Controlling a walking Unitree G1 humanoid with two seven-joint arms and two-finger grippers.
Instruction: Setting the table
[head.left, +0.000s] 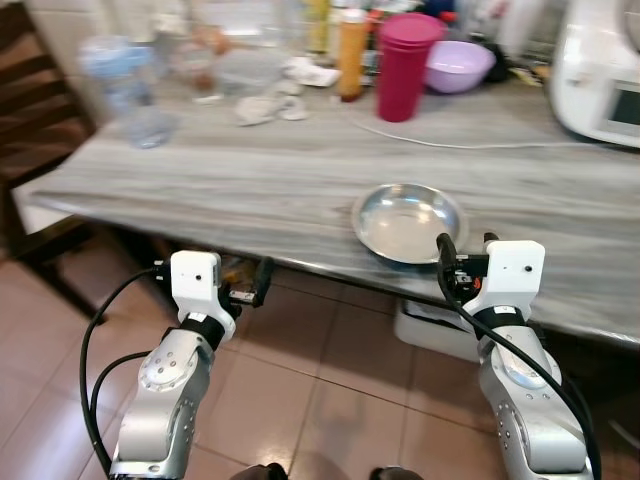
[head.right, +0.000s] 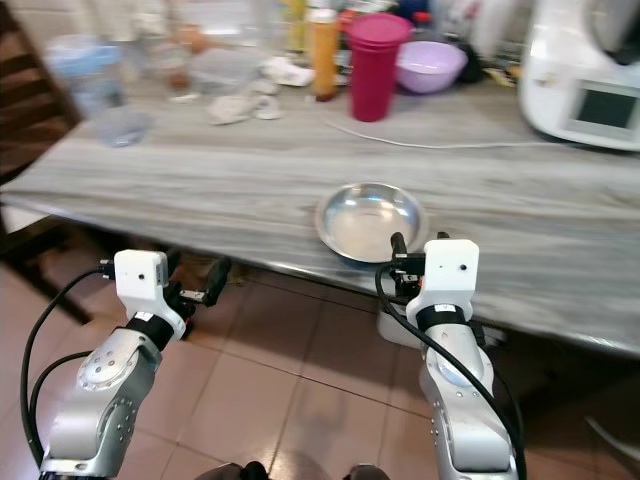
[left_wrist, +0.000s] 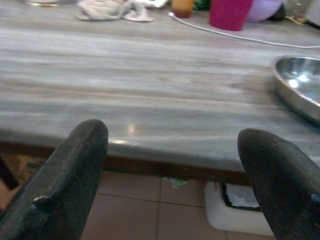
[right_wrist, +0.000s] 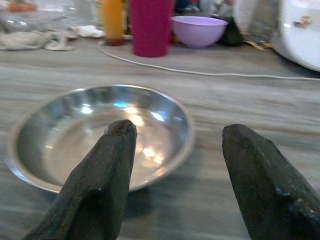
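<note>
Hovering right pincer, fingers apart | beside steel plate | table

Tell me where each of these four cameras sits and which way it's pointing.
Left eye view: on the head, looking down at the grey wood-grain table; both silver arms show.
Right eye view: beside it, same scene, shifted slightly.
Left wrist view: along the open left pincer, toward the table edge.
Right wrist view: along the open right pincer, over the round shiny steel plate.
All four share the plate and the tall magenta plastic tumbler.
</note>
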